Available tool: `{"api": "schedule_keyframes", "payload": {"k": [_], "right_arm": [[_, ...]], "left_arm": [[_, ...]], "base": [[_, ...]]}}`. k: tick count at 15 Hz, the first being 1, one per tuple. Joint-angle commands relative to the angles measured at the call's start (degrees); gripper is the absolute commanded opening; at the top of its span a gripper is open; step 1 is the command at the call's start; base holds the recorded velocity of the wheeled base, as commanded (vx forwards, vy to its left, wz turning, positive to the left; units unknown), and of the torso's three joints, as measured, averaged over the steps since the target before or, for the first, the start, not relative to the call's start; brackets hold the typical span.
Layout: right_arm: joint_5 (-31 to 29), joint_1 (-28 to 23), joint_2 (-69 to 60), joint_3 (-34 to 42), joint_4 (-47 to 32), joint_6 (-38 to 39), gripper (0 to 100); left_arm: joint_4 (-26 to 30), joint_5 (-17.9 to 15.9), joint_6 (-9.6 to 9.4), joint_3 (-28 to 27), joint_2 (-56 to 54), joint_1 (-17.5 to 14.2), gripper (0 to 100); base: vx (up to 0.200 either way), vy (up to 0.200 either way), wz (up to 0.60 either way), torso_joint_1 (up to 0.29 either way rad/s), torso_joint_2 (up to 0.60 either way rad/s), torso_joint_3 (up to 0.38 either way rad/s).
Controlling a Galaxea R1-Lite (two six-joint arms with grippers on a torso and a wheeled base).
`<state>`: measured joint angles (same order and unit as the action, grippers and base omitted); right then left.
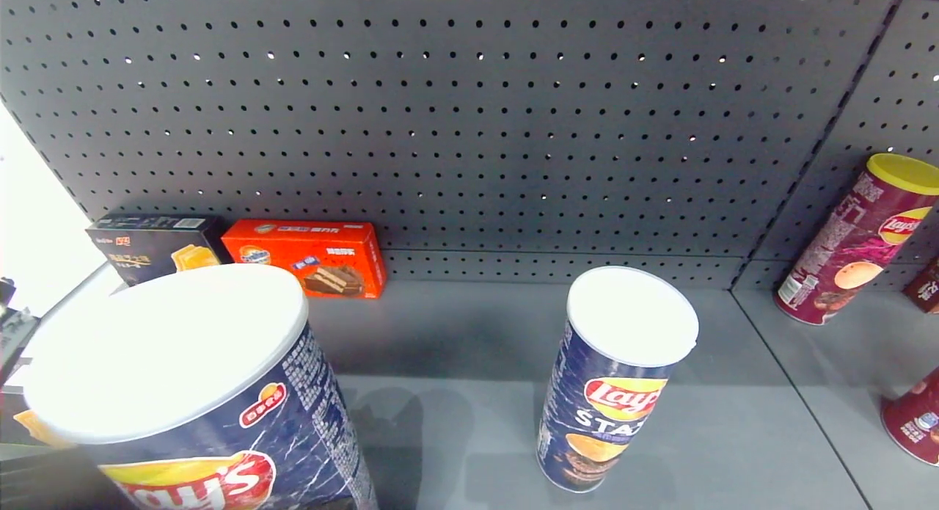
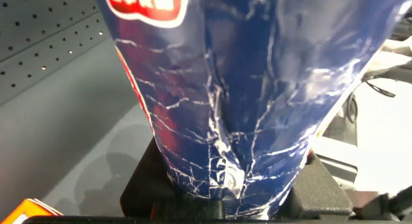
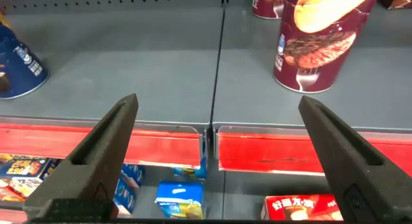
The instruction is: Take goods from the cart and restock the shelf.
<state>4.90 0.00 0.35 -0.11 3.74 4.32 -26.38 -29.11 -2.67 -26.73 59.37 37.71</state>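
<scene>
Grey metal shelf [image 1: 477, 326] with a perforated back panel [image 1: 469, 128]; a dark upright [image 1: 825, 143] splits it into a left bay and a right bay. Left gripper [image 2: 225, 208] is clamped on the base of a blue chips can [image 1: 191, 392]. Black finger pads [image 2: 145, 185] sit against both sides of the can wall, and the can stands upright in the grip, white lid on top. Held can is at the near left, over the front of the left bay, close to the head camera and well apart from the back panel. Right gripper [image 3: 217, 105] is wide apart with nothing between the fingers. It hangs in front of the shelf edge, roughly in line with the seam between the two bays, just above the red price strip [image 3: 257, 150]. Second blue can [image 1: 616, 378] stands upright on the left bay, right of the held one, about mid-depth, white lid on. Far left against the back panel: an orange wafer box [image 1: 312, 257] and a dark box [image 1: 158, 246] standing on their long edges, side by side and touching or nearly so. Right bay: a maroon can with a yellow lid [image 1: 858, 238] stands far, near the panel, and another maroon can [image 1: 913, 422] stands nearer, at the right edge. Right wrist view shows a maroon can [image 3: 312, 44] upright on the right bay just behind the strip. Below the strip, a lower shelf level holds blue packs [image 3: 180, 198] and a red box [image 3: 302, 208].
</scene>
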Motion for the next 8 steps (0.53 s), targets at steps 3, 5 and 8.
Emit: {"api": "schedule_keyframes", "payload": {"k": [3,5,8], "right_arm": [[-0.1,-0.1,-0.4,0.0,-0.1,0.2,100],[-0.4,0.0,-0.4,0.0,0.0,0.2,100],[-0.4,0.0,-0.4,0.1,0.1,0.3,100]], "left_arm": [[-0.1,-0.1,-0.05,-0.2,-0.3,0.1,0],[-0.1,-0.2,-0.05,0.0,0.0,0.2,0],[-0.2,-0.2,-0.05,-0.3,0.7,0.2,0]], "base": [[0.000,0.000,0.00,0.000,0.00,0.000],[0.000,0.000,0.00,0.000,0.00,0.000],[0.000,0.000,0.00,0.000,0.00,0.000]]}}
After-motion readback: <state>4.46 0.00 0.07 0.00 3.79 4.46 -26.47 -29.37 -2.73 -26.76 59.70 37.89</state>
